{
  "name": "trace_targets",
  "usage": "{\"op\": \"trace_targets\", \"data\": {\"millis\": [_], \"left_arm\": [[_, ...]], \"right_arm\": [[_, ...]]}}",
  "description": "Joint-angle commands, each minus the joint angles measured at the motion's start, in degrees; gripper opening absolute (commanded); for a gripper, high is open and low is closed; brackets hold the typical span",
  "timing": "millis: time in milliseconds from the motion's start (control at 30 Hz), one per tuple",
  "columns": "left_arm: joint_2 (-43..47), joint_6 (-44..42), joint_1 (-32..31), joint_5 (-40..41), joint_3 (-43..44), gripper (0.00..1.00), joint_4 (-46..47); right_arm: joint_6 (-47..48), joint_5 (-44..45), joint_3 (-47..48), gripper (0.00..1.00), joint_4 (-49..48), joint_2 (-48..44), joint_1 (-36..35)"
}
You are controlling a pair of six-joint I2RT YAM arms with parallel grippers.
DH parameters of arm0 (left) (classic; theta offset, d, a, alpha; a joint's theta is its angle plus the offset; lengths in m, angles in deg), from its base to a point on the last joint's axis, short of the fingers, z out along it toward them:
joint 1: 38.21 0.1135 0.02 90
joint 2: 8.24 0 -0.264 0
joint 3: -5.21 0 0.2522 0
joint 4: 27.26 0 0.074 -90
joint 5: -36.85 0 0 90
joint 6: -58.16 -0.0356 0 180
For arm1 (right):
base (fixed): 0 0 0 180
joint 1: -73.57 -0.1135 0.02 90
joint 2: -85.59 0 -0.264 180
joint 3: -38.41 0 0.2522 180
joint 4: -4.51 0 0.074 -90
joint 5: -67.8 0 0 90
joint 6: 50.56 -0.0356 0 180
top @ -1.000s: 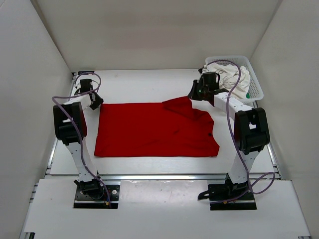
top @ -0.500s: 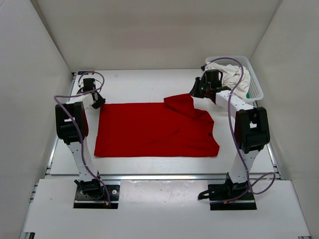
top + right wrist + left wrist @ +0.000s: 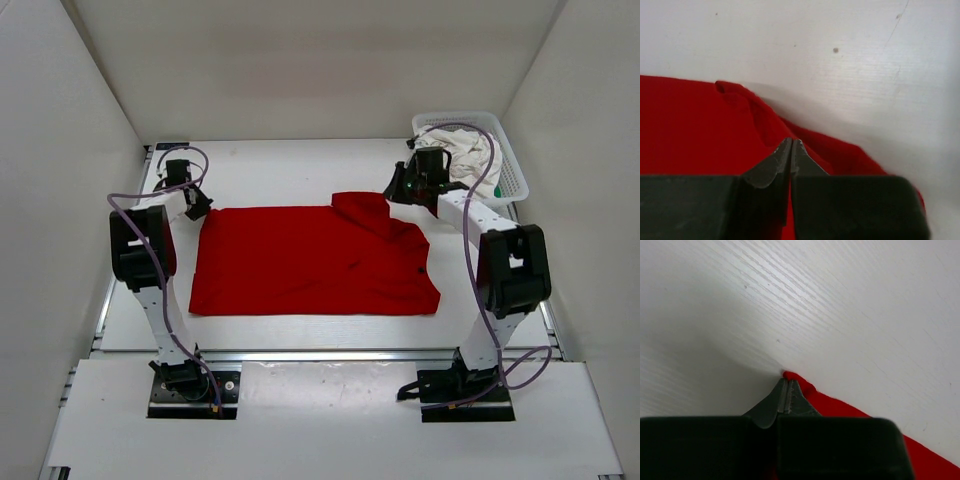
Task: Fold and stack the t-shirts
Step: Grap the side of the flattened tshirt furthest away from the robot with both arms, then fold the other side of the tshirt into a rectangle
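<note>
We're looking down on the red t-shirt (image 3: pixel 310 262), spread wide and mostly flat across the middle of the tabletop (image 3: pixel 280 165), with its long sides running parallel to the near edge. Over on the left, the left arm (image 3: pixel 140 250) reaches out toward the far-left corner of the tabletop, and the left jaws sit right at the shirt's far-left corner. From the left wrist we see those jaws pressed together, clamped on the very corner of the cloth. A little tip of red peeks out just past them, and the rest of the hem runs away to the right over bare white wood grain. On the other side, the right arm (image 3: pixel 505 265) stretches toward the far-right corner. The right jaws are held up over the shirt's far-right part, where a flap of red stands rumpled and turned over onto the body of the shirt. From the right wrist we see these jaws together too, clamped on that raised fold, with red cloth on both sides of them. In the far-right corner of the tabletop stands the basket (image 3: pixel 517 180), and the white t-shirt (image 3: pixel 462 150) lies heaped inside it, well apart from the red one.
</note>
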Motion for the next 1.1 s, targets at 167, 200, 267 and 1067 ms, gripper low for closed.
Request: {"op": "trace_targets", "data": {"millis": [167, 200, 267, 1067], "left_arm": [[18.9, 1.6, -1.1, -4.1, -8.9, 0.00, 3.0], [21.5, 1.4, -0.7, -3.8, -11.0, 0.00, 3.6], [25.2, 1.4, -0.1, -3.8, -13.9, 0.00, 3.6], [45.5, -2.8, 4.4, -3.6, -32.7, 0.00, -1.1]], "right_arm": [[-3.3, 2.3, -17.4, 0.00, -3.4, -20.2, -1.6], [-3.2, 2.7, -20.0, 0.00, -3.6, -23.4, -1.7], [-3.7, 3.2, -22.9, 0.00, -3.1, -26.7, -1.3], [-5.6, 8.4, -40.5, 0.00, 18.2, -62.2, 0.7]]}}
